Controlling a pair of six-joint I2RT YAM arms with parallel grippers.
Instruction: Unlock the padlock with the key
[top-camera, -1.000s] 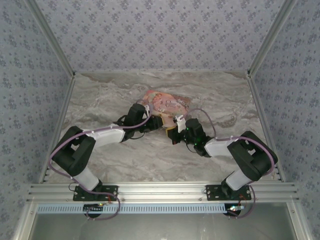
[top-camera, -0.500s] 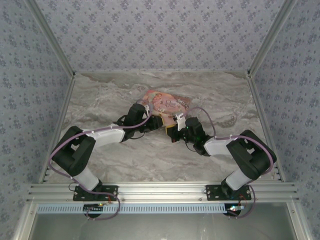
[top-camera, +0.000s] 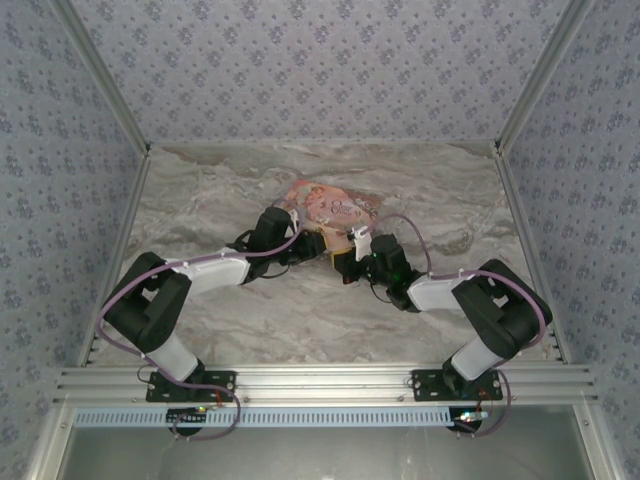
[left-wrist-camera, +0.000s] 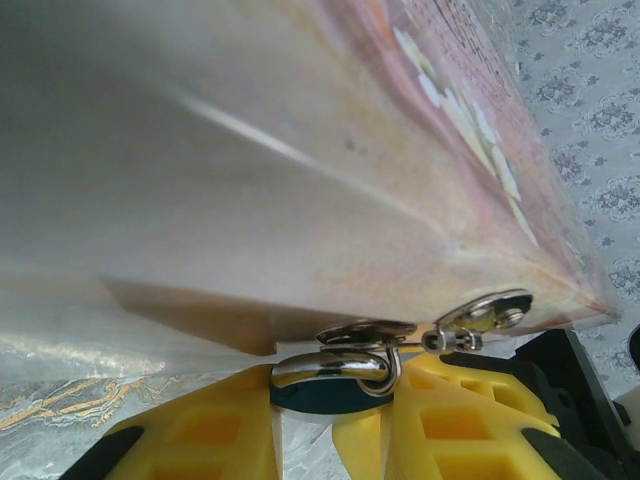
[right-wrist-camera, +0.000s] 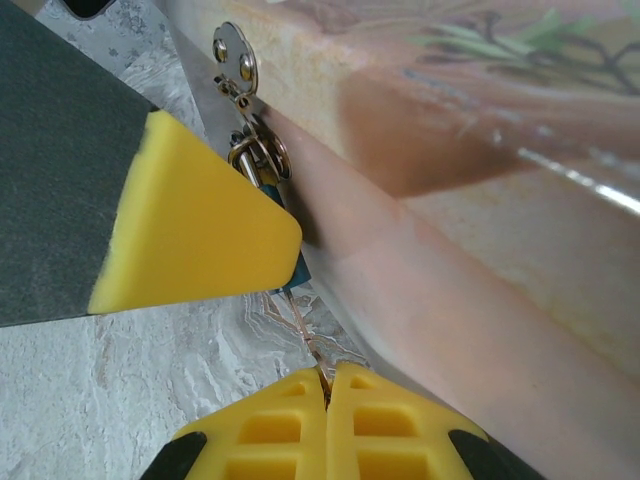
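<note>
Yellow finger pads (left-wrist-camera: 225, 400) of the L gripper (left-wrist-camera: 322, 425) sit close together w/ the padlock (left-wrist-camera: 318, 396) pinched btwn them. It's a narrow grip: dark teal body at the tips, silver shackle just above the pads. We see the shackle pass thru a metal loop (left-wrist-camera: 365, 330) under the pink box (left-wrist-camera: 300, 180), whose long side looms right above the L fingers. A small riveted hasp plate (left-wrist-camera: 490, 312) is fixed to the box edge, up and to the R of the L tips. In the top view the L gripper (top-camera: 310, 250) lies low over the marble table (top-camera: 220, 200), pointing at the near edge of the box (top-camera: 335, 205). The padlock is too small to pick out there.

Moving R, the R gripper (top-camera: 348, 266) comes in from the other side. Its tips are v. near the L gripper's, both at the same box edge. On the R wrist cam its pads (right-wrist-camera: 350, 385) are pressed together, fully closed, w/ a thin coppery key (right-wrist-camera: 305, 335) nipped at the very tips. The key shaft runs straight ahead of the R tips, up to the teal padlock body (right-wrist-camera: 292, 268), which peeks from behind one L finger pad (right-wrist-camera: 200, 230). We can't tell whether the key is inside the keyhole, since that pad hides the joint. The shackle ring sits just beyond the pad, w/ the hasp plate (right-wrist-camera: 232, 55) further ahead. The box wall (right-wrist-camera: 450, 230) runs along the R side of the R gripper.
</note>
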